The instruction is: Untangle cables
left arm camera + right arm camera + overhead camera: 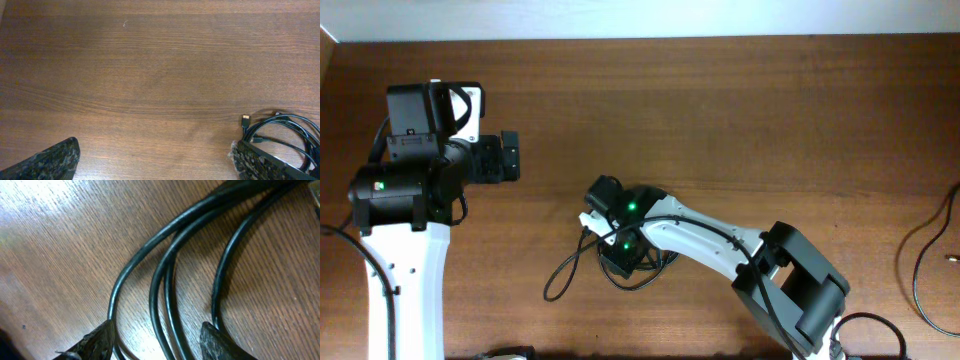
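Observation:
The cables [558, 278] are thin black cords in a loose tangle at the table's middle front. My right gripper [620, 252] is down on the tangle. In the right wrist view it [157, 337] is open, its fingers straddling two cable strands [165, 280], with other strands just outside each finger. My left gripper [508, 157] hovers at the far left, away from the tangle. In the left wrist view it [155, 155] is open wide and empty over bare wood, and the cables [280, 131] with a small plug [245, 119] show at the lower right.
Another thin black cord [923, 270] lies alone near the table's right edge. The table is brown wood [740, 110]. The right arm's white links [720, 240] stretch from the front right towards the middle. The left arm base [405, 180] stands at the left.

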Controlling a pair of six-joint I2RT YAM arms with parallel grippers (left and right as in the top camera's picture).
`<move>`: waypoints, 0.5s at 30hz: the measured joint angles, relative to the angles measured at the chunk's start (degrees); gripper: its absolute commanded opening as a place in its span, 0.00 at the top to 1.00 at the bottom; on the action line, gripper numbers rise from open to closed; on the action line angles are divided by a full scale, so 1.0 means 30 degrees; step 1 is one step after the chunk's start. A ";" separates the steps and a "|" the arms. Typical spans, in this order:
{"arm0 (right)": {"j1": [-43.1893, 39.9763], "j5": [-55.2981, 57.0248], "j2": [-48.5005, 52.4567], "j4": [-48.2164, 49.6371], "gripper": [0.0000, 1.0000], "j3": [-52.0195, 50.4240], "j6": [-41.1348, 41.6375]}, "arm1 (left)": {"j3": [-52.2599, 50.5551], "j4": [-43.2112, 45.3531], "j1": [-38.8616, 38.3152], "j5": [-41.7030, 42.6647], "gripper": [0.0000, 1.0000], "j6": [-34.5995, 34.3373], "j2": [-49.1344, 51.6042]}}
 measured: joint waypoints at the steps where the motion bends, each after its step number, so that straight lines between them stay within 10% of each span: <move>1: 0.0160 0.0189 0.0000 0.0109 0.47 -0.0036 0.0000 | 0.0000 0.0000 0.0000 0.0000 0.01 0.0000 0.0000; 15: 0.0350 0.0896 0.0000 0.1202 0.96 -0.1217 0.0699 | 0.0000 0.0000 0.0000 0.0000 0.01 0.0000 0.0000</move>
